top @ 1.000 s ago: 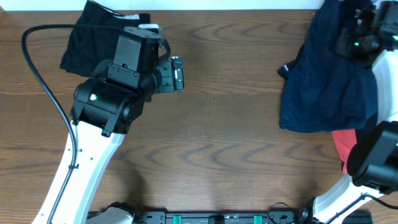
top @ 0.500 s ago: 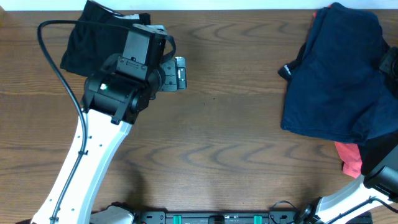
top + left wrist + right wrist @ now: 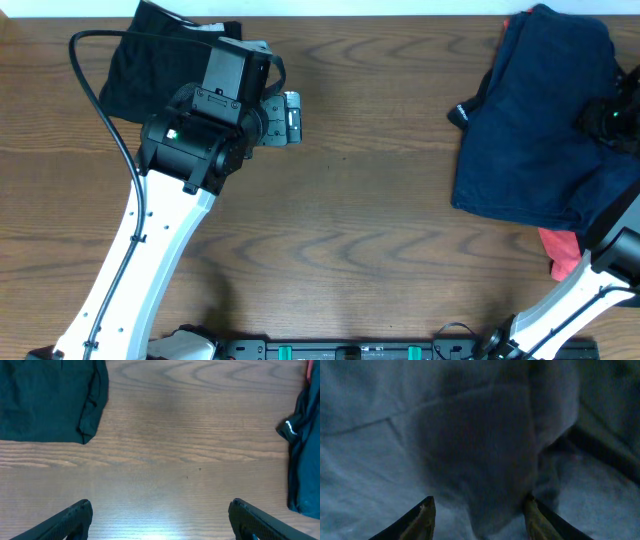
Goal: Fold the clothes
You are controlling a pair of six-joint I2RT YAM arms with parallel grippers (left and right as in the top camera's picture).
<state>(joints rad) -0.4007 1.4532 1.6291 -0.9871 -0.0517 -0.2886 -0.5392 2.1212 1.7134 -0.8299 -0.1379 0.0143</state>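
A pile of dark navy clothes (image 3: 535, 120) lies at the table's right side, with a coral-pink garment (image 3: 565, 252) sticking out below it. A black garment (image 3: 150, 60) lies flat at the back left. My right gripper (image 3: 612, 115) is at the pile's right edge. In the right wrist view its fingers (image 3: 479, 510) are open and straddle a raised fold of navy fabric (image 3: 485, 450). My left gripper (image 3: 288, 115) is open and empty over bare wood. In the left wrist view (image 3: 161, 516) the black garment (image 3: 45, 400) is far left and the navy pile (image 3: 302, 450) far right.
The wooden table (image 3: 360, 220) spans the view between the two garment piles. The left arm's black cable (image 3: 95, 130) loops over the left side. A small black strap end (image 3: 457, 112) pokes out from the navy pile's left edge.
My right gripper has moved from the pile's back right corner down to its right edge, uncovering the navy fabric. My left gripper has barely moved.
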